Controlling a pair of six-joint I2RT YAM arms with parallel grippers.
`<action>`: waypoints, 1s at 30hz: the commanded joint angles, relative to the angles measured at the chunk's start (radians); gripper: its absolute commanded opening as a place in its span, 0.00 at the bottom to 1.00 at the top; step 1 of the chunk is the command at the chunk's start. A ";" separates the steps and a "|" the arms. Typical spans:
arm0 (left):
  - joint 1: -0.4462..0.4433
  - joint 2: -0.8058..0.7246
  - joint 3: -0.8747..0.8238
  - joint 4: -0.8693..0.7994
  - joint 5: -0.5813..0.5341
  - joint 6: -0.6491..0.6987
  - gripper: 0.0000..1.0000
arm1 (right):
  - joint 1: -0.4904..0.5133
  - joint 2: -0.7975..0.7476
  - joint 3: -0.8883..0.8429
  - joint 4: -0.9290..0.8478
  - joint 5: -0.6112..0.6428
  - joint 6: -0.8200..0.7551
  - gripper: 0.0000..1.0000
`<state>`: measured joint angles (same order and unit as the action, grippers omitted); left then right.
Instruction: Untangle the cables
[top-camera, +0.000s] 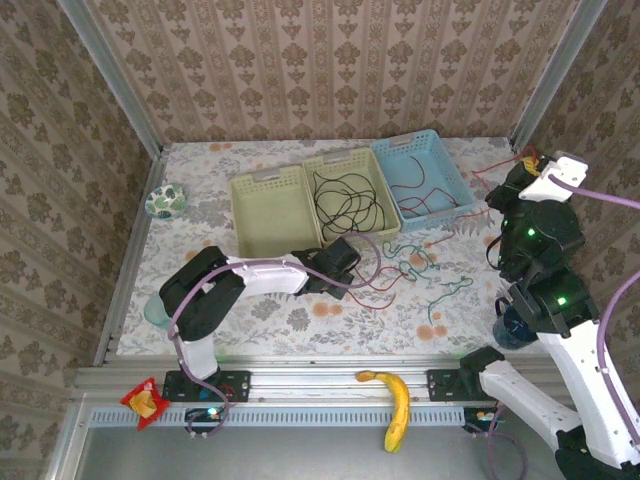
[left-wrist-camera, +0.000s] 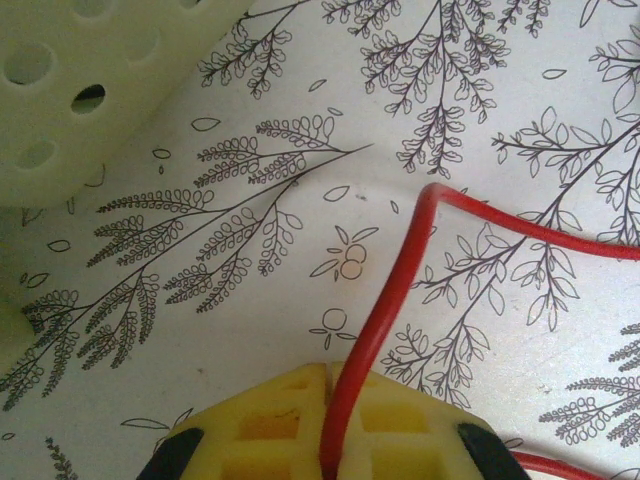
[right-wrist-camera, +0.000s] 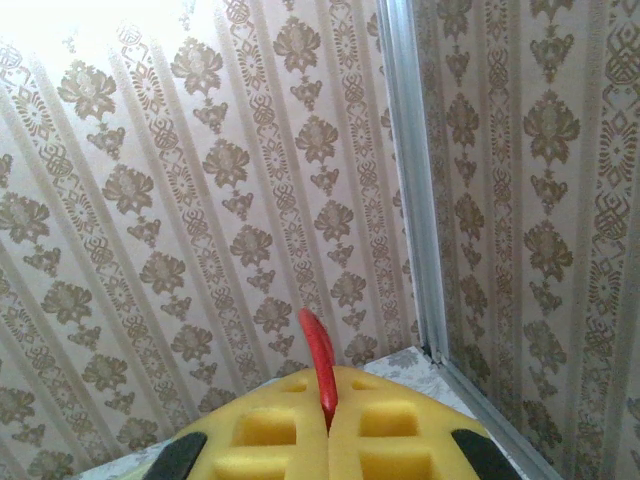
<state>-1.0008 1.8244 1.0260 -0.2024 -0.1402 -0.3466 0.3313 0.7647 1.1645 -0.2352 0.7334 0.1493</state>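
Note:
The red cable (left-wrist-camera: 392, 290) runs across the flower-print table and into my left gripper (left-wrist-camera: 336, 372), whose yellow pads are shut on it. From above, the left gripper (top-camera: 343, 260) sits low in front of the baskets. Loops of the red cable (top-camera: 430, 208) lie in the blue basket (top-camera: 452, 160). My right gripper (top-camera: 522, 165) is raised at the far right corner, and its pads (right-wrist-camera: 270, 420) are shut on a red cable end (right-wrist-camera: 320, 360). The black cable (top-camera: 345, 195) lies coiled in the middle pale green basket (top-camera: 368, 160). The green cable (top-camera: 420, 268) sprawls on the table right of the left gripper.
A second pale green basket (top-camera: 250, 225) stands left of the middle one, its wall (left-wrist-camera: 80, 80) close to my left gripper. A patterned bowl (top-camera: 163, 202) sits far left, a blue cup (top-camera: 507, 325) near the right arm, a banana (top-camera: 395, 405) and a red snack bag (top-camera: 143, 400) on the front rail.

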 joint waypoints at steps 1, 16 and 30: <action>-0.035 0.050 -0.025 -0.083 0.093 0.004 0.00 | -0.017 -0.007 0.011 0.004 -0.054 0.018 0.00; -0.039 0.008 -0.013 -0.057 0.044 -0.002 0.00 | 0.041 0.146 0.185 0.095 -0.213 -0.126 0.00; -0.045 -0.008 -0.024 -0.058 0.037 -0.018 0.00 | 0.173 0.672 0.848 -0.199 -0.100 -0.233 0.00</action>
<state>-1.0172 1.8225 1.0267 -0.2047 -0.1692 -0.3439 0.5003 1.3441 1.9049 -0.3172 0.5789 -0.0765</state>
